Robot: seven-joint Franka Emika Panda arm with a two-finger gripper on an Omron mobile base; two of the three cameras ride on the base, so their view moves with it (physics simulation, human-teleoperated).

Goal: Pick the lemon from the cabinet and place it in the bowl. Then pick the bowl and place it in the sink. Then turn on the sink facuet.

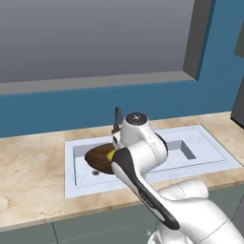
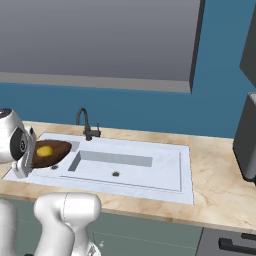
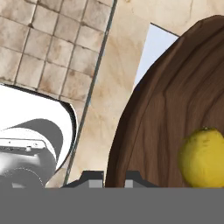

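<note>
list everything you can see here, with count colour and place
bowl: one, dark brown wood, over the sink's left end, rim between the fingers
lemon: one, yellow, inside the bowl
sink: one, pale grey-white, set in the counter
faucet: one, black, behind the sink
counter: one, beige marble, around the sink
wall: blue, behind the counter
dark appliance: one, right end of the counter
gripper: one, dark fingertips, shut on the bowl's rim
</note>
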